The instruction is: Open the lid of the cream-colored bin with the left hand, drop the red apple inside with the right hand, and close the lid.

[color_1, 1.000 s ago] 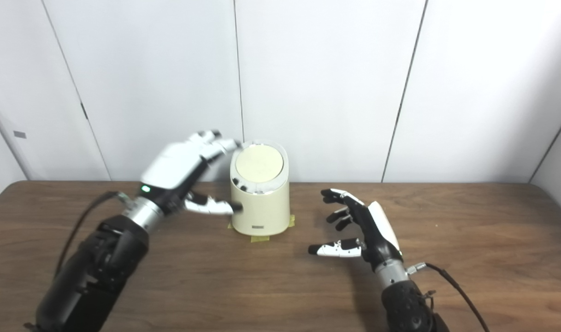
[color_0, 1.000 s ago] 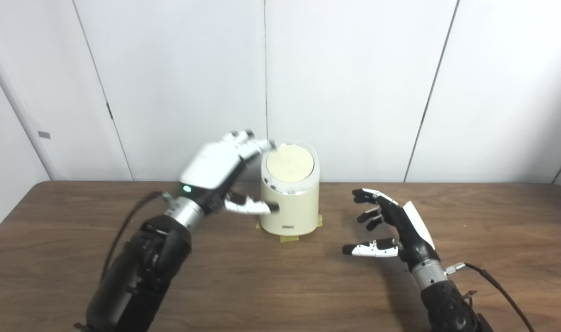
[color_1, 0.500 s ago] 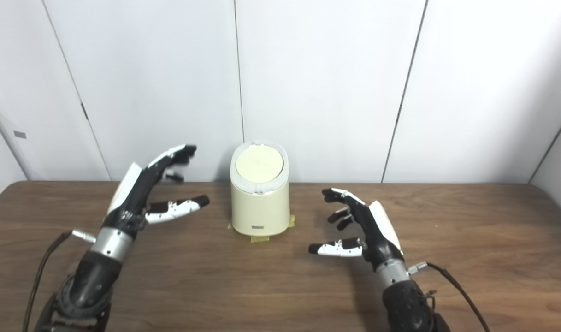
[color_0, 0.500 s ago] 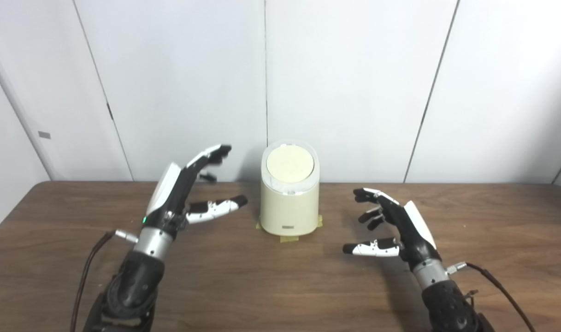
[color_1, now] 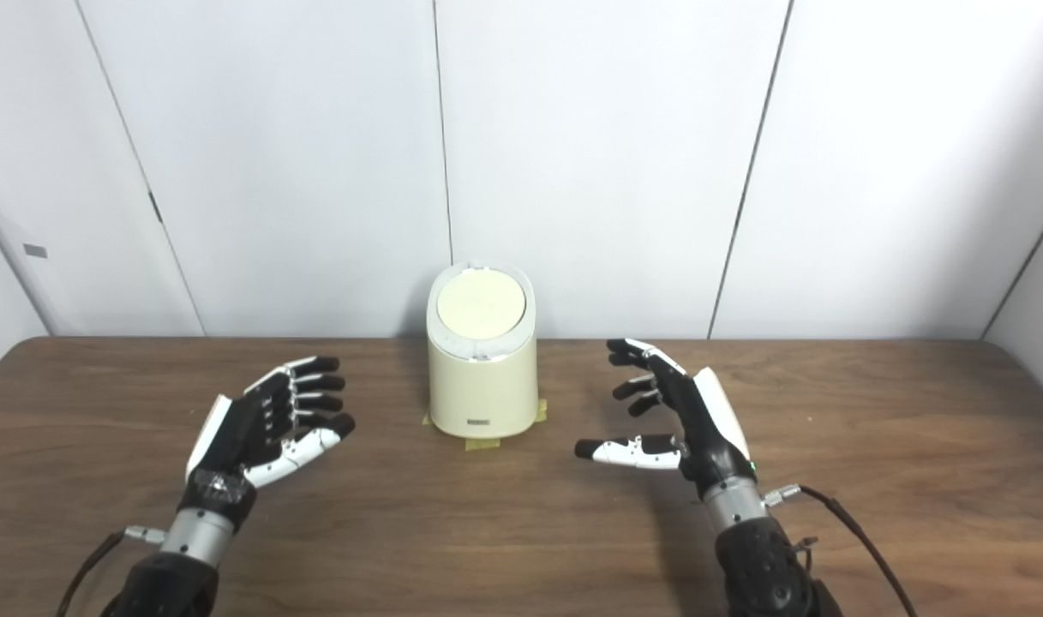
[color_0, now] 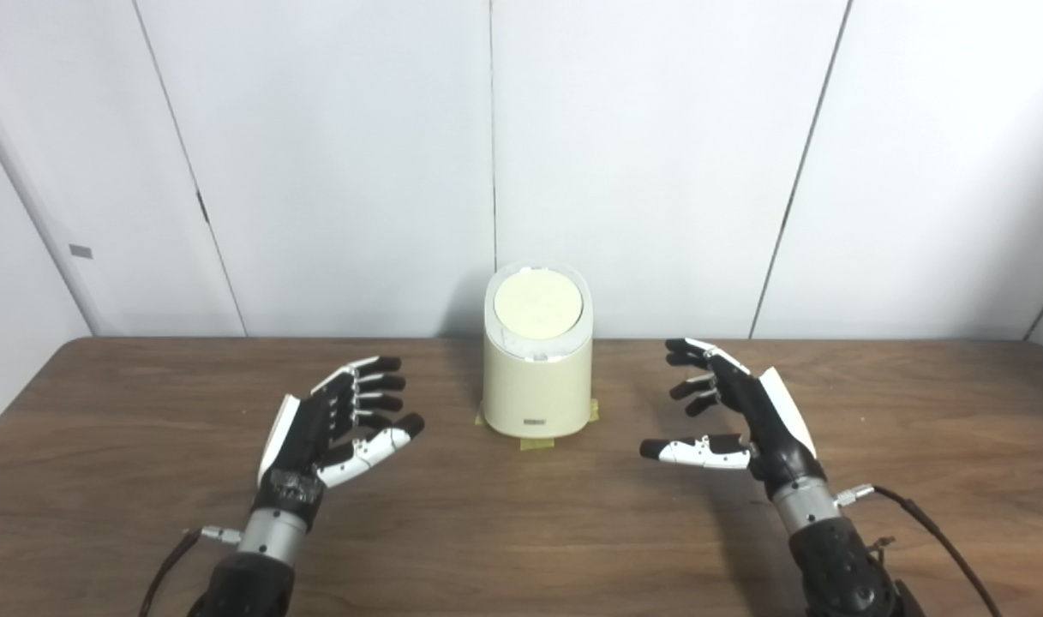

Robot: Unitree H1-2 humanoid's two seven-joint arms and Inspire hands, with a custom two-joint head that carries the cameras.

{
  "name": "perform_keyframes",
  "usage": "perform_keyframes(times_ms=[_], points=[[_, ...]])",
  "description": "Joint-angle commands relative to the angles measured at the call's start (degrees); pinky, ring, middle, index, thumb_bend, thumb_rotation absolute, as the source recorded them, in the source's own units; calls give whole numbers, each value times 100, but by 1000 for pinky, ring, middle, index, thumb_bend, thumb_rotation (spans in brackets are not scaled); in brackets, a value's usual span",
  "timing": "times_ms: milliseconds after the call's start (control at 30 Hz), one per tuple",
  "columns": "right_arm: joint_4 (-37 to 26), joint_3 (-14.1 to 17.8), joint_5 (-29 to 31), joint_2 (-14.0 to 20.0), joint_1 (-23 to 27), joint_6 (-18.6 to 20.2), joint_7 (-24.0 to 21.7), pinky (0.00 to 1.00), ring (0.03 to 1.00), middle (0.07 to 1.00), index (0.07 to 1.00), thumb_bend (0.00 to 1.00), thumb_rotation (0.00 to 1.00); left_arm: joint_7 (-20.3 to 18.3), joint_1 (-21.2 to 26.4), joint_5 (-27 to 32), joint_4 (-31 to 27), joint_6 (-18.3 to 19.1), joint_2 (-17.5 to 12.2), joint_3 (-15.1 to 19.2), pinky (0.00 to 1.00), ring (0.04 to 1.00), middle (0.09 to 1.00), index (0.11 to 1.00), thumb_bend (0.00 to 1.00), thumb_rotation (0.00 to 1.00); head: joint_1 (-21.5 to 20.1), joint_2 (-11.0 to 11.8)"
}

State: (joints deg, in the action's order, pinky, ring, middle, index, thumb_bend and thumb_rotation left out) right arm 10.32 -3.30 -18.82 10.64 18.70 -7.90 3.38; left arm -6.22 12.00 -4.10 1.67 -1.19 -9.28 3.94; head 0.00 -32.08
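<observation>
A: Where is the cream-colored bin (color_0: 537,377)?

B: It stands upright at about 12 o'clock on the brown wooden desk (color_0: 521,548), close to the white panelled wall (color_0: 641,154). Its round lid (color_0: 538,306) lies shut on top, tilted a little toward the cameras. Yellowish tape (color_0: 537,443) shows under the base at the near edge.

A: And the red apple?

B: It shows in neither view, so I cannot say where it is.

A: What of the left hand (color_0: 328,422)?

B: It hovers over the desk at roughly 8 o'clock from the bin, well apart from it, palm turned toward the bin. Its fingers (color_0: 371,383) are released and spread, grasping nothing, the thumb pointing toward 2 o'clock.

A: The right hand (color_0: 744,411)?

B: At about 4 o'clock from the bin, also clear of it. Its fingers (color_0: 697,368) are released and slightly curled, holding nothing; the thumb points toward 9 o'clock, low over the desk.

A: Anything else?

B: A black cable (color_0: 941,540) runs from the right wrist toward the bottom edge, and another cable (color_1: 88,570) leaves the left wrist. The bin stands between the two hands, farther back than both.
</observation>
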Motion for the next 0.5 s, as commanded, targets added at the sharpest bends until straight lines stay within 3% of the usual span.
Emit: perform_keyframes(times_ms=[0, 467], points=[[-101, 68, 144, -20, 157, -300, 97, 491, 622, 781, 817, 814, 245, 26, 146, 77, -55, -191, -31, -32, 616, 689, 743, 779, 767, 304, 7, 0], [-49, 69, 387, -66, 83, -504, 48, 463, 604, 787, 819, 813, 190, -67, 203, 169, 221, -529, -79, -157, 674, 766, 804, 832, 791, 294, 21, 1]])
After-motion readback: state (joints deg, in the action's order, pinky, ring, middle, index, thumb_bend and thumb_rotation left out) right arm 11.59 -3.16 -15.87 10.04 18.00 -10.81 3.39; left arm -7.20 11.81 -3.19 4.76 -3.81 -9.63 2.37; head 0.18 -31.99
